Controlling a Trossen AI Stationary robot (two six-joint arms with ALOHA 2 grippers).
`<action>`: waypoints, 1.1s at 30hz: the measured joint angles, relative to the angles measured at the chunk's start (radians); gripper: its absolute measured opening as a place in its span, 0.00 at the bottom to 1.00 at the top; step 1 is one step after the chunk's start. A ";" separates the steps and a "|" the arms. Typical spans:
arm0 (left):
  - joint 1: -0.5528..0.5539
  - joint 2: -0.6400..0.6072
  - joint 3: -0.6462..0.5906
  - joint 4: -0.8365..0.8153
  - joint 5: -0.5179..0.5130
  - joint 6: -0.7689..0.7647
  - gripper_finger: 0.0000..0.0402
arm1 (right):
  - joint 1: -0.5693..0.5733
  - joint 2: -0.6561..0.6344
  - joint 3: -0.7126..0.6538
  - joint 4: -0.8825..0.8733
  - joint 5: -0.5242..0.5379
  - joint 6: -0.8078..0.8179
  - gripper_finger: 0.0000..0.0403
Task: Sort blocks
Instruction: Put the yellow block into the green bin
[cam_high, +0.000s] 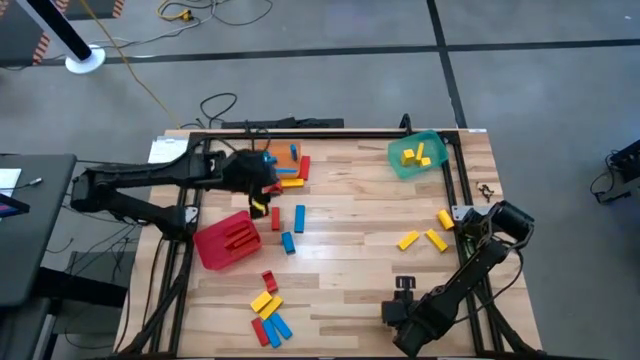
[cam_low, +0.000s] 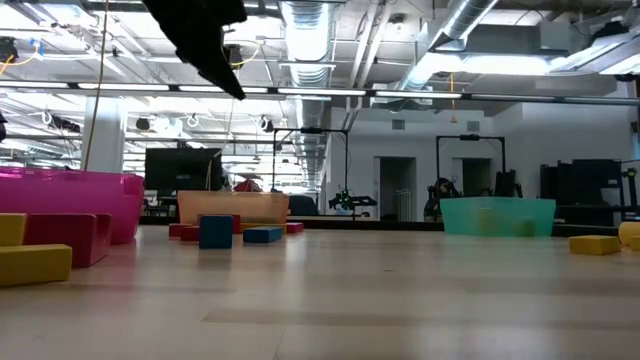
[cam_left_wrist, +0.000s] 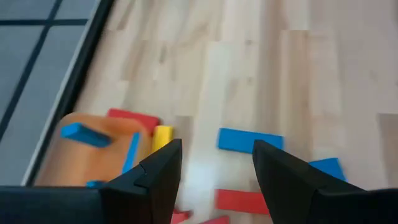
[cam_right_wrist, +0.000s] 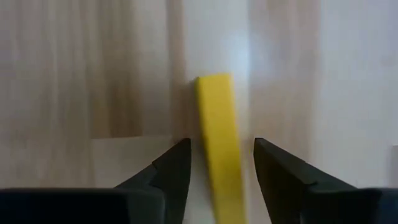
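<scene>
Pale, glossy wood planks form the desk (cam_high: 350, 230). The left gripper (cam_left_wrist: 211, 168) hangs above it with jaws apart and empty; beyond them lie flat rectangular blocks: a blue bar (cam_left_wrist: 250, 140), a red bar (cam_left_wrist: 242, 200), and a rounded orange bin (cam_left_wrist: 93, 149). The right gripper (cam_right_wrist: 216, 168) has open jaws straddling a smooth yellow bar (cam_right_wrist: 219, 143), not clamping it.

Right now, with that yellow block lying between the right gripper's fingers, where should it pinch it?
Probably across its two long sides, coming straight down. The yellow block lies flat on the table, lengthwise between the open right gripper fingers, narrow enough to fit.
</scene>
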 joint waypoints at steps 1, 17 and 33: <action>-0.021 0.000 0.000 0.000 -0.005 -0.006 0.48 | -0.004 0.000 -0.010 0.026 -0.014 0.000 0.45; -0.326 0.052 -0.052 0.268 -0.023 -0.029 0.48 | -0.040 -0.002 0.005 0.117 -0.038 -0.062 0.16; -0.530 0.334 -0.091 0.681 0.010 0.226 0.46 | -0.143 -0.001 0.133 0.213 0.079 -0.356 0.16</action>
